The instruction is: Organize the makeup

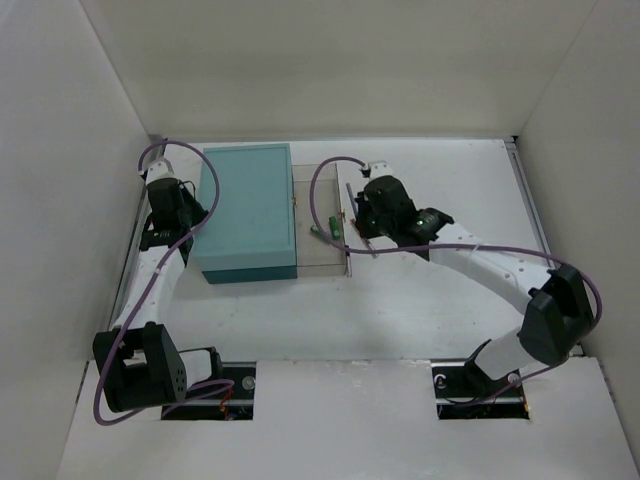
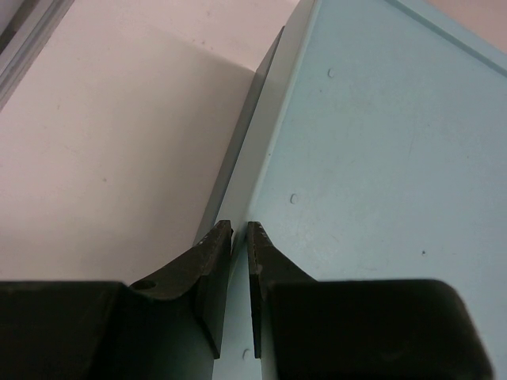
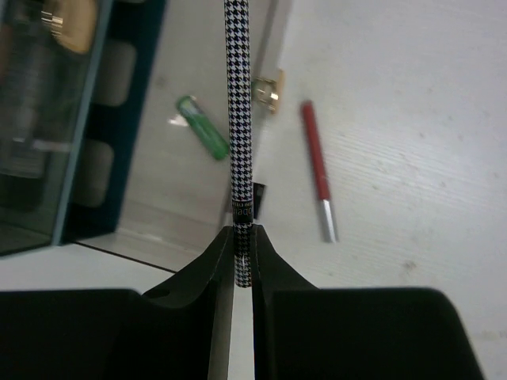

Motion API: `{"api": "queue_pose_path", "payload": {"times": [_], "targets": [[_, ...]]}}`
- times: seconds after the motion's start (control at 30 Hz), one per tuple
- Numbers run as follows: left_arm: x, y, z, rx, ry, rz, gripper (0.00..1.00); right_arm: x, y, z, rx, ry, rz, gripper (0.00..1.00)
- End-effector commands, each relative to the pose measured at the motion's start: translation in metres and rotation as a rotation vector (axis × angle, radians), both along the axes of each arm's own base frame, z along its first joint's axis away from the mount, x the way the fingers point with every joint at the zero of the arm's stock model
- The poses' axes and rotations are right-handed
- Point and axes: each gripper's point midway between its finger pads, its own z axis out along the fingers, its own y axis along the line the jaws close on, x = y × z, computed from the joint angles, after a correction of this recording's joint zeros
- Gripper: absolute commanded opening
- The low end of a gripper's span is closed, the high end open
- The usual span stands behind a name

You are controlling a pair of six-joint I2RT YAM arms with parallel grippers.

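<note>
My right gripper (image 3: pixel 244 237) is shut on a thin black-and-white checked pencil (image 3: pixel 240 119), which points away from the fingers. Past it, a red pencil with a silver end (image 3: pixel 317 166) lies on the white table. A green tube (image 3: pixel 203 127) lies in the clear drawer pulled out of the teal box. From above, the right gripper (image 1: pixel 358 228) hangs at the drawer's right edge, close to a green tube (image 1: pixel 333 228). My left gripper (image 2: pixel 238 237) is shut at the left edge of the teal box (image 2: pixel 372 158), with nothing seen between its fingers. A second green tube is in view in the drawer.
The big teal box (image 1: pixel 245 210) stands at the back left. Its clear drawer is pulled out to the right and carries a gold latch (image 3: pixel 269 89). Dark compartments (image 3: pixel 119 95) show in the box's side. White walls enclose the table.
</note>
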Motion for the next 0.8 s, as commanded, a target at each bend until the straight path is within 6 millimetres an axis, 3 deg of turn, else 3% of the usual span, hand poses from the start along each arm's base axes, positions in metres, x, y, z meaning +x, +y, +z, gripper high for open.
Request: {"api": "queue_pose_path", "payload": {"times": [0.0, 0.13, 0.23, 0.37, 0.47, 0.57, 0.67, 0.77], "targets": [[-0.025, 0.002, -0.049, 0.005, 0.179, -0.003, 0.11, 0.006, 0.051, 0.017, 0.067, -0.034, 0.103, 0.02], [-0.026, 0.001, -0.048, 0.005, 0.175, -0.004, 0.11, 0.01, 0.101, -0.001, 0.088, 0.014, 0.162, 0.03], [-0.027, 0.0, -0.047, 0.004, 0.173, -0.006, 0.11, 0.014, 0.114, -0.019, 0.082, 0.056, 0.144, 0.06], [-0.027, -0.001, -0.045, 0.005, 0.167, -0.009, 0.11, 0.01, 0.117, -0.029, 0.093, 0.09, 0.137, 0.21], [-0.027, 0.001, -0.043, 0.008, 0.16, -0.004, 0.11, 0.005, 0.11, -0.022, 0.095, 0.077, 0.141, 0.38], [-0.026, 0.001, -0.039, 0.009, 0.15, -0.003, 0.11, -0.001, 0.096, -0.007, 0.123, 0.047, 0.133, 0.46], [-0.026, 0.001, -0.04, 0.01, 0.153, -0.004, 0.11, 0.002, 0.064, 0.005, 0.144, 0.01, 0.094, 0.53], [-0.026, 0.001, -0.04, 0.009, 0.153, -0.004, 0.11, 0.01, 0.023, -0.005, 0.121, 0.015, 0.019, 0.53]]}}
